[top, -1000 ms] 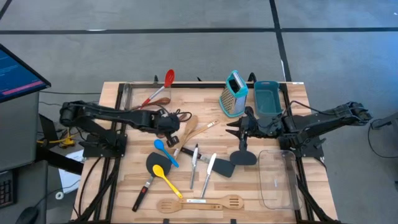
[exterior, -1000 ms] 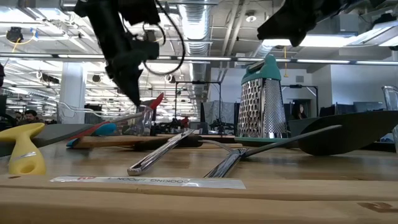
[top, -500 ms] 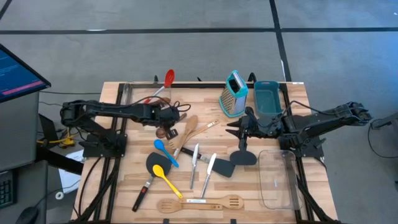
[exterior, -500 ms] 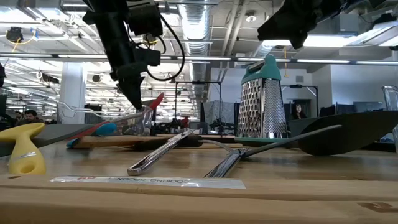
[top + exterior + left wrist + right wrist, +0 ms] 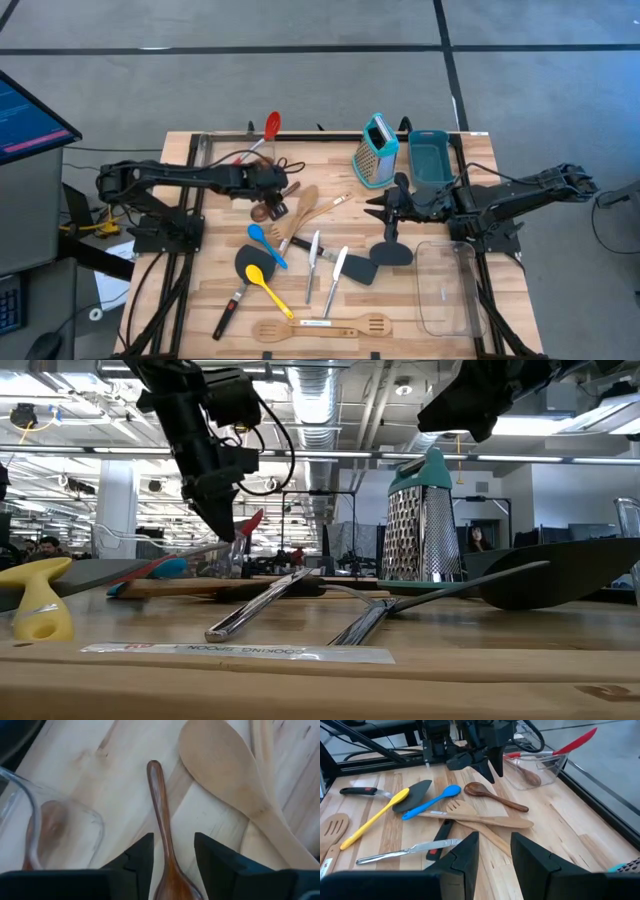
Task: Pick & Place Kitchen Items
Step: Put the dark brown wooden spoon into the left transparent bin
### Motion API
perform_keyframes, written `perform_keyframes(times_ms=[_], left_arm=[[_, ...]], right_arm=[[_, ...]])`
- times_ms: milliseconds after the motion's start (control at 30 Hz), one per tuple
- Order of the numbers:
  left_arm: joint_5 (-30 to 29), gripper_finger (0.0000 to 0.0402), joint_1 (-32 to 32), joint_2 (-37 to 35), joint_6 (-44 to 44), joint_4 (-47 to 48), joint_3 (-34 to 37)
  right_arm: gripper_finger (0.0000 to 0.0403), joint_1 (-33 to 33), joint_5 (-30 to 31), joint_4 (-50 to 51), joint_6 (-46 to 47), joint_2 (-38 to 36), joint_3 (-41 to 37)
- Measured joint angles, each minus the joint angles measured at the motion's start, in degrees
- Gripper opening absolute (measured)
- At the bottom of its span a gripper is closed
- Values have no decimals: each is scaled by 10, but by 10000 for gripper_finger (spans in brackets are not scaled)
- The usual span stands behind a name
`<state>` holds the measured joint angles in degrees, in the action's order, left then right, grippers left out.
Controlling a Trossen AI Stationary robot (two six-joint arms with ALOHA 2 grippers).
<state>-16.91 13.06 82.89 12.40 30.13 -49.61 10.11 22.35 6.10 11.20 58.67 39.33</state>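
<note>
A dark brown wooden spoon [image 5: 161, 815] lies on the table, bowl [image 5: 473, 788] toward the near left and handle running away. My left gripper [image 5: 172, 845] stands open over its bowl end, one finger on each side; whether they touch it I cannot tell. Two pale wooden spoons [image 5: 305, 205] lie just beside it. A blue spoon [image 5: 265, 243], a yellow spoon [image 5: 268, 283], black spatulas [image 5: 385, 250], metal cutlery [image 5: 315, 260] and a slotted wooden spatula [image 5: 320, 325] are spread over the middle and near part. My right gripper [image 5: 375, 210] hangs open at the right, nothing between its fingers [image 5: 470, 855].
A clear container [image 5: 230, 160] holding a red utensil [image 5: 575, 742] stands at the far left, close behind my left gripper. A teal grater [image 5: 375, 150] and a teal bin [image 5: 430, 155] stand at the far right. Another clear container [image 5: 445, 285] sits at the near right.
My left gripper has swung a little toward the table's far edge and its fingers have parted. The dark spoon lies flat on the table below it. My right arm has kept still.
</note>
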Motion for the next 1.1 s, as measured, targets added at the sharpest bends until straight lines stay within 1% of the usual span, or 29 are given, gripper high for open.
perform_keyframes(times_ms=[100,333,467,633,933,1100], left_arm=[[0,131,0,0,0,-25,24],[1,131,13,0,16,-46,73],[3,131,25,0,16,-89,102],[34,131,34,0,15,-102,115],[38,131,34,0,16,-130,142],[54,131,34,1,18,-158,157]], right_arm=[[107,0,0,1,0,0,0],[107,0,0,3,0,0,0],[107,0,0,3,0,0,0],[107,0,0,3,-1,0,0],[107,0,0,3,-2,0,0],[107,0,0,3,-2,0,0]])
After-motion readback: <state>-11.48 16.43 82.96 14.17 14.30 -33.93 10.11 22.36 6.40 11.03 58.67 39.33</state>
